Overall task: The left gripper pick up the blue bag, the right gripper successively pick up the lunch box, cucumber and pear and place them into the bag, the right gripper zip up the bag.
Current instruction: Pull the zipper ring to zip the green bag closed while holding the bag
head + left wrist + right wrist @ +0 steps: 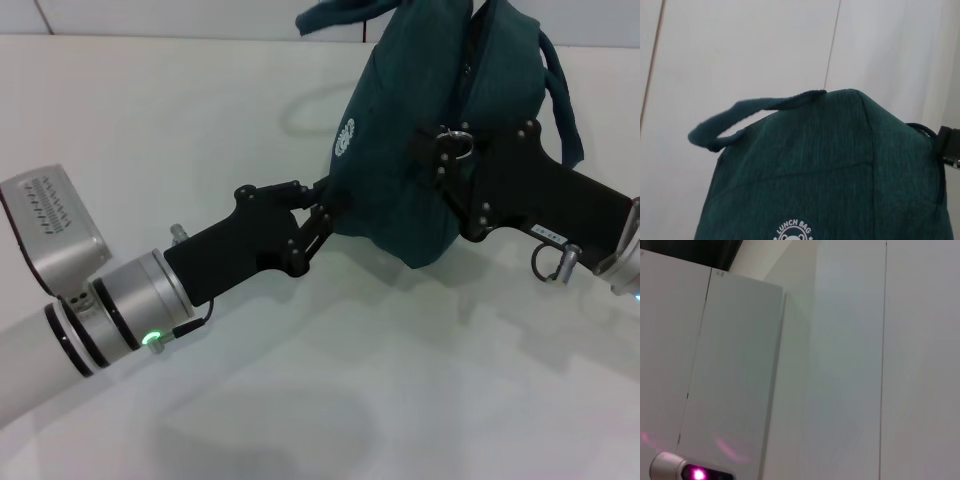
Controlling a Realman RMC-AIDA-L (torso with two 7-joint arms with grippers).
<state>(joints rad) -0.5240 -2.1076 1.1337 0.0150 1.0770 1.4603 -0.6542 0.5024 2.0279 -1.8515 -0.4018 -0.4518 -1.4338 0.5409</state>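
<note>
Your left gripper [325,208], the black two-fingered claw on the silver wrist, has its fingertips closing on the lower side of the dark teal-blue fabric bag [400,190]. Once closed, that grip can give the bag something to brace against, probably so it won't swing under a zipper pull.

Your right gripper [455,150], the black claw with the small white label, sits against the far side of the bag, at the zipper line. The metal ring pull [460,140] lies right at its fingertips. Whether the fingers have closed on the ring or just rest beside it, you cannot tell from here.

Lunch box, cucumber and pear are nowhere visible; judging by the bulging bag, they are likely inside already, so you are at the zipping step.

The left wrist view shows the bag's cloth face [830,170], one handle [740,115] flopping sideways and the white "LUNCH BAG" logo [795,231]. The right wrist view only sees wall panels.
</note>
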